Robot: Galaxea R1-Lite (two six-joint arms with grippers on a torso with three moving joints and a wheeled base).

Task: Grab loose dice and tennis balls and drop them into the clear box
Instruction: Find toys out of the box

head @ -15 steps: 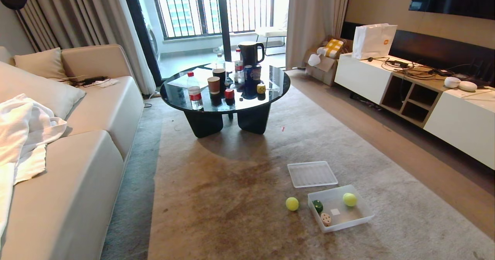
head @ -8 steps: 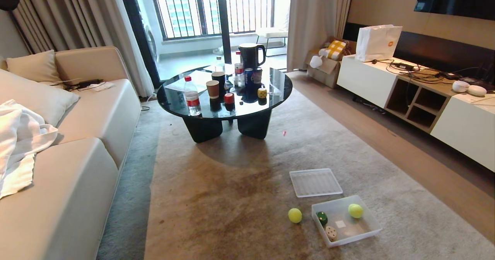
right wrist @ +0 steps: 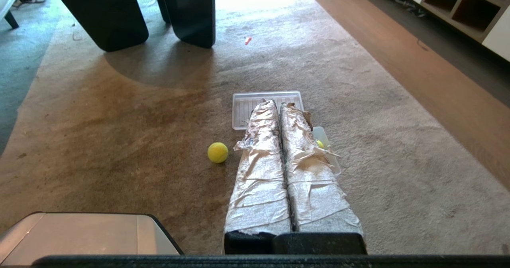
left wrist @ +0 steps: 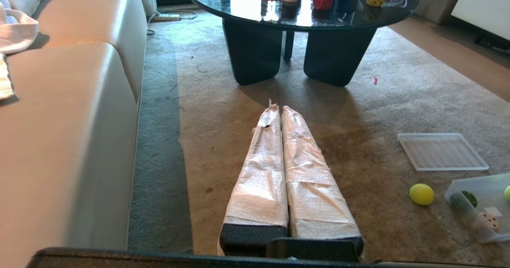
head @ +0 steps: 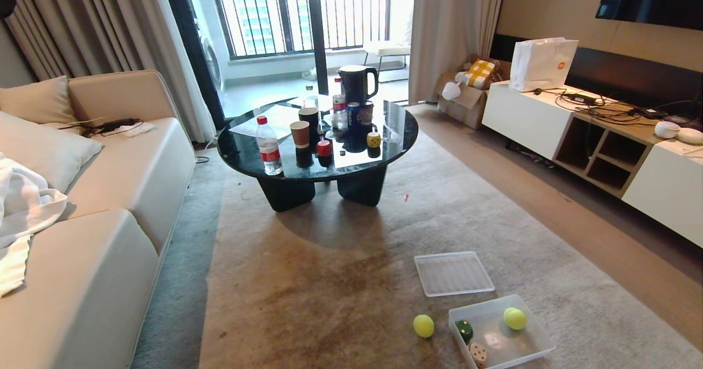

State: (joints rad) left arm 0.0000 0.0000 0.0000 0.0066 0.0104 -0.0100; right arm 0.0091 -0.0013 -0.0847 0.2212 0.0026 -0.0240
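The clear box point(head: 535, 330) sits on the rug at the lower right of the head view. It holds a tennis ball point(head: 514, 318), a dark green die point(head: 464, 330) and a tan die point(head: 478, 353). Just left of the box lies a loose tennis ball point(head: 423, 325) point(left wrist: 421, 194) point(right wrist: 217, 152). A yellow die point(head: 373, 139) and a red die point(head: 324, 148) stand on the round black table point(head: 247, 155). Neither arm shows in the head view. My left gripper point(left wrist: 277, 108) is shut and empty above bare rug. My right gripper point(right wrist: 279, 103), also shut and empty, hangs over the box point(right wrist: 328, 138), hiding most of it.
The flat ribbed lid point(head: 453, 273) lies on the rug just beyond the box. Bottles, cups, cans and a kettle point(head: 357, 83) crowd the table. A beige sofa point(head: 110, 204) runs along the left, and a white TV cabinet point(head: 604, 138) along the right.
The whole picture has shifted: the camera has moved forward, so the table, lid and box sit lower in view. Nothing in the scene has moved, and both grippers stay shut.
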